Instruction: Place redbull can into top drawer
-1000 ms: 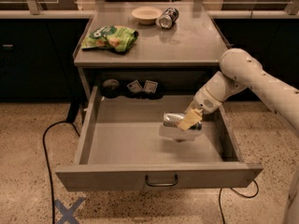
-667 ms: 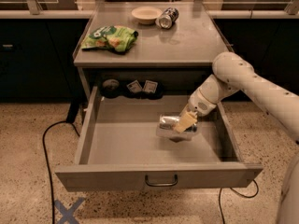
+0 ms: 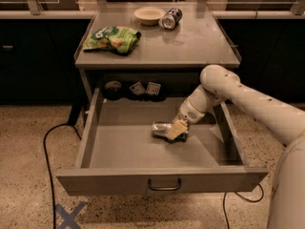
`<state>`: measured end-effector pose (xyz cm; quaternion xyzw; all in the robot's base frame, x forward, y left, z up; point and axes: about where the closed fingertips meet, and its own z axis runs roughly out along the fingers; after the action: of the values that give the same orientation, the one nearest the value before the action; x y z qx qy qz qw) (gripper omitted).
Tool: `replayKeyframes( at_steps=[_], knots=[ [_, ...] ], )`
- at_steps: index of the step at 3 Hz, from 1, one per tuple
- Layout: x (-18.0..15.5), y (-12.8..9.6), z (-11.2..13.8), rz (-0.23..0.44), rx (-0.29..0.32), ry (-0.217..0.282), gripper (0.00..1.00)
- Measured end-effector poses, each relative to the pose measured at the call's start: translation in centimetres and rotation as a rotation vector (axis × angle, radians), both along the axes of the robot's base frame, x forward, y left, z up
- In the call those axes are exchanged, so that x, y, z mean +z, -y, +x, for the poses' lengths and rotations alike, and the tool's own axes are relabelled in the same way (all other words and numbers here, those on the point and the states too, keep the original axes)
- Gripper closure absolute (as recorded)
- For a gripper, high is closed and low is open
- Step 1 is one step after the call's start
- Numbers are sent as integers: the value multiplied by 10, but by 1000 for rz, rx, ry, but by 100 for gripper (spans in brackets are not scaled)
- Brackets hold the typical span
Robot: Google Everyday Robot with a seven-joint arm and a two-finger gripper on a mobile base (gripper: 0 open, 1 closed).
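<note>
The top drawer (image 3: 119, 181) is pulled wide open, with a small metal bar handle (image 3: 164, 185) at the centre of its front panel. The redbull can (image 3: 161, 129), silver, lies on its side on the drawer floor, near the middle right. My gripper (image 3: 177, 129) reaches down into the drawer from the right on a white arm (image 3: 238, 97). Its tan fingers are shut on the right end of the can.
On the table top above stand a white bowl (image 3: 149, 15), a darker can (image 3: 170, 18) on its side and a green snack bag (image 3: 112, 38). Small dark items (image 3: 138, 88) sit inside the drawer, at its back. A black cable (image 3: 47, 149) and a blue tape cross (image 3: 69, 216) lie on the floor.
My gripper has carried the can leftward and down, from the drawer's right side toward its middle, and the can now lies on the drawer floor.
</note>
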<state>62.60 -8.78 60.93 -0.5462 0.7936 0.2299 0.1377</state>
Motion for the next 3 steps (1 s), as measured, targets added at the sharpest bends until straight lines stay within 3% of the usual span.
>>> replayKeyframes(
  at_steps=[3],
  knots=[
    [-5,-4,-2,-10,17,-8,100]
  ],
)
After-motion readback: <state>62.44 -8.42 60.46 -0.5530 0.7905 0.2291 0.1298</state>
